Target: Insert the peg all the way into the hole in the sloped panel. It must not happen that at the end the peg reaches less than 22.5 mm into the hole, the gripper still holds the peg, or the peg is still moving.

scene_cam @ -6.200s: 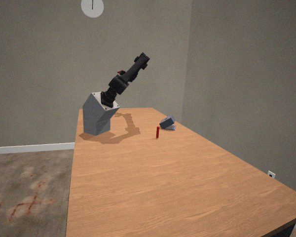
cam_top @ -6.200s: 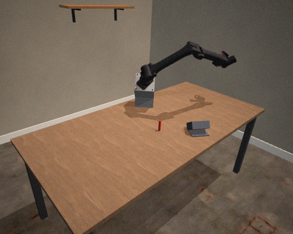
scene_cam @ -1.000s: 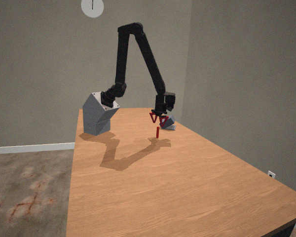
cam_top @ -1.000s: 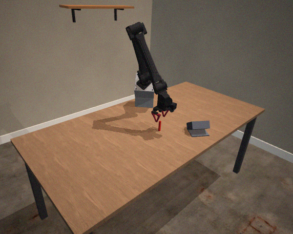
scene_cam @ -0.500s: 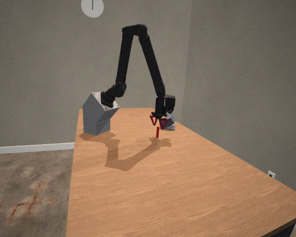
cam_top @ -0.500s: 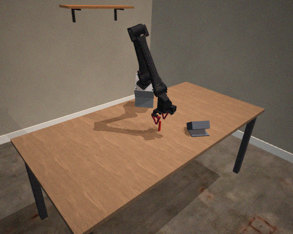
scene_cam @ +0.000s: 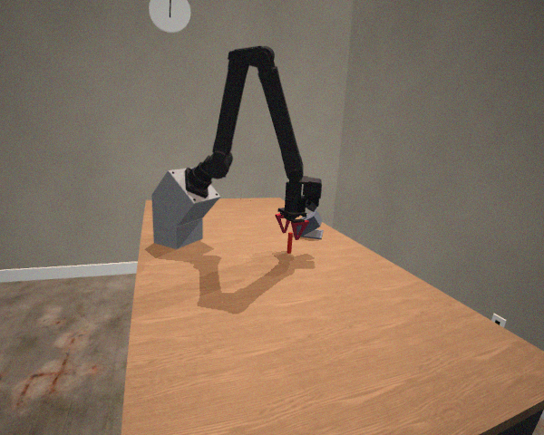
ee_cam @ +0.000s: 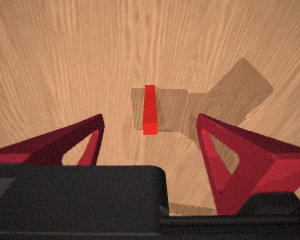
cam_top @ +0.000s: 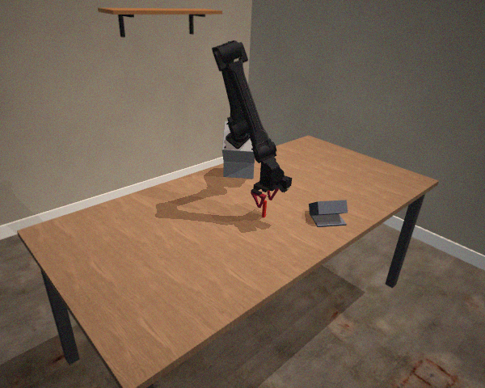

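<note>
The red peg point(cam_top: 263, 208) stands upright on the wooden table; it also shows in the exterior view point(scene_cam: 289, 243) and in the wrist view point(ee_cam: 150, 110). My gripper point(cam_top: 263, 201) hangs straight above the peg with its red fingers wide apart, one on each side of the peg's top, not touching it point(ee_cam: 151, 131) point(scene_cam: 290, 230). The grey sloped panel point(cam_top: 327, 212) sits on the table to the right of the gripper; its hole is not visible here. In the exterior view the panel point(scene_cam: 312, 227) is mostly hidden behind the gripper.
The arm's grey base block point(cam_top: 237, 158) stands at the table's far edge behind the gripper. A wooden wall shelf point(cam_top: 159, 11) hangs high on the back wall. The table's front edge lies just beyond the panel.
</note>
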Action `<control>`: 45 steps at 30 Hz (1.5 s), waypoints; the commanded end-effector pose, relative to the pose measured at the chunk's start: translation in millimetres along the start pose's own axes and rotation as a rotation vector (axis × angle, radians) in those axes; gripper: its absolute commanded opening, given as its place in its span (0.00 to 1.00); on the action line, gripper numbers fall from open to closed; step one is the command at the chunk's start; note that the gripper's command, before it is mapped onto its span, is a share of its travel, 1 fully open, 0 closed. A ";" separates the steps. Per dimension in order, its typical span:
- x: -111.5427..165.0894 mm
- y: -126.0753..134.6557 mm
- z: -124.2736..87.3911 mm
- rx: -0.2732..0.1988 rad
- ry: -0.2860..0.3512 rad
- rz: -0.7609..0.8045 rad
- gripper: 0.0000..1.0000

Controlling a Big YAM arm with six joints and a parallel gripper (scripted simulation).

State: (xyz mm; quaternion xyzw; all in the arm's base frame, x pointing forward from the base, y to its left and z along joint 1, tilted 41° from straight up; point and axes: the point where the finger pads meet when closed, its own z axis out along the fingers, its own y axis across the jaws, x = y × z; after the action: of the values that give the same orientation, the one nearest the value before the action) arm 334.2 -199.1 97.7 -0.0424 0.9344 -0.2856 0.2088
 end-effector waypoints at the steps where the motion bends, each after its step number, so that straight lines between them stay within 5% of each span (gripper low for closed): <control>1: -2.3 -1.6 -1.5 0.003 -0.006 0.001 0.89; 9: -2.3 -1.6 -1.5 0.003 -0.006 0.001 0.00; 18: -2.5 -1.7 -5.7 0.002 -0.005 -0.001 0.00; 33: -3.6 -2.3 -75.5 -0.001 -0.002 -0.009 0.00; 41: -3.6 -2.3 -84.9 -0.001 -0.002 -0.009 0.00; 45: -2.3 9.6 -71.0 -0.007 0.014 -0.069 0.00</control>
State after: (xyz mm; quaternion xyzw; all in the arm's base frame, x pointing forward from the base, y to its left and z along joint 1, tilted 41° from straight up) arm 295.2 -157.9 141.3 -0.0576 0.9386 -0.2851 0.1854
